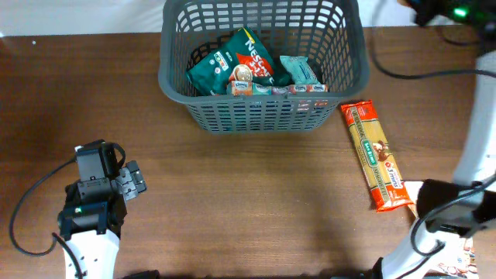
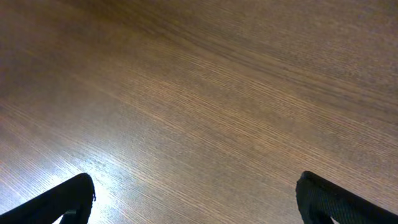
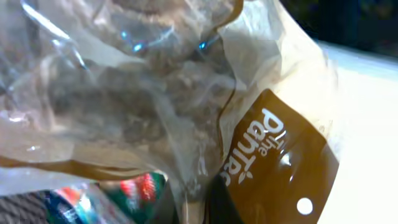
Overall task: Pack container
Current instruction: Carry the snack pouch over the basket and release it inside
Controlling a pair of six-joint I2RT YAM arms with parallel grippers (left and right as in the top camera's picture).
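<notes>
The dark grey slotted container (image 1: 261,116) stands at the back middle of the table. It holds green packets (image 1: 240,58) and a teal packet (image 1: 298,71). My left gripper (image 1: 132,182) is open and empty low over bare wood at the front left; its two black fingertips show far apart in the left wrist view (image 2: 199,205). My right gripper (image 3: 193,208) is pinched on a clear plastic bag with a brown label (image 3: 273,162), which fills the right wrist view. The right gripper itself is out of the overhead view at the back right edge.
A long orange spaghetti packet (image 1: 376,155) lies on the table right of the container. Other colourful packets show at the front right corner (image 1: 469,256) and under the bag (image 3: 124,193). Cables run at the back right (image 1: 434,74). The right arm's dark link (image 1: 446,203) sits near the spaghetti.
</notes>
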